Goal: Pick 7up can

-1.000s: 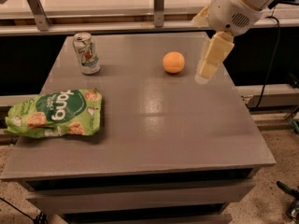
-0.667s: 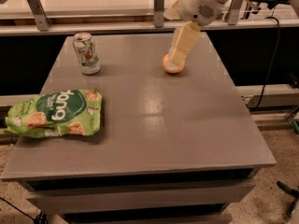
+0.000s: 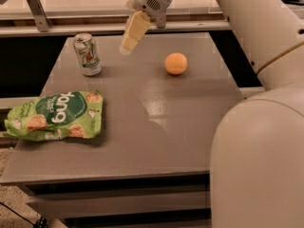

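Observation:
The 7up can (image 3: 88,54) stands upright near the table's far left corner; it is silver-white with a green lower band and a silver top. My gripper (image 3: 131,36) hangs above the far middle of the table, to the right of the can and apart from it, its pale fingers pointing down and to the left. It holds nothing that I can see. My arm comes in from the top and fills the right side of the view.
A green snack bag (image 3: 54,115) lies at the table's left edge, in front of the can. An orange ball (image 3: 175,63) sits right of the gripper. The grey table (image 3: 142,141) ends at a front edge. A rail runs behind it.
My gripper has moved left across the far side of the table, from right of the orange ball to left of it, closer to the can. The view has not shifted.

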Tool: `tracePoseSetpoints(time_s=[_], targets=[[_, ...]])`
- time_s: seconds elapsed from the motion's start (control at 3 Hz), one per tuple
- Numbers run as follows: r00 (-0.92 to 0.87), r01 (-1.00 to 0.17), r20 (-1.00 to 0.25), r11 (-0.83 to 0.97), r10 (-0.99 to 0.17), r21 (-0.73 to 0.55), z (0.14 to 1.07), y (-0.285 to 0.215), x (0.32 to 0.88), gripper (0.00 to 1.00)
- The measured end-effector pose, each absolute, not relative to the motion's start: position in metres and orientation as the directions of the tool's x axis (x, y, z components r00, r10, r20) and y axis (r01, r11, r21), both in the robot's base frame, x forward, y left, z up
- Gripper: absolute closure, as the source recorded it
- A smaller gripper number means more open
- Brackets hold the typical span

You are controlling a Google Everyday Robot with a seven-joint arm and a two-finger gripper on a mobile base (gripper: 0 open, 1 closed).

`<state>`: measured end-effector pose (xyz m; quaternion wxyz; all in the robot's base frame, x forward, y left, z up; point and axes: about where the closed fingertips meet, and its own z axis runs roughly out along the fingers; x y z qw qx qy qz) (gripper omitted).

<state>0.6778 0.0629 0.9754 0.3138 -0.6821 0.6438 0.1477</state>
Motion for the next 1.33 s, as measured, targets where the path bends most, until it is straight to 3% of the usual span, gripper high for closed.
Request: tracePoseSetpoints(time_s=[0.33, 1.33], targets=[[0.127, -0.971, -0.606, 0.026, -0.786, -0.238, 0.975, 0.063, 0.678, 0.0], [0.223, -0.966, -0.732, -0.044, -0.643, -0.256, 0.947, 0.137, 0.724, 0.0]])
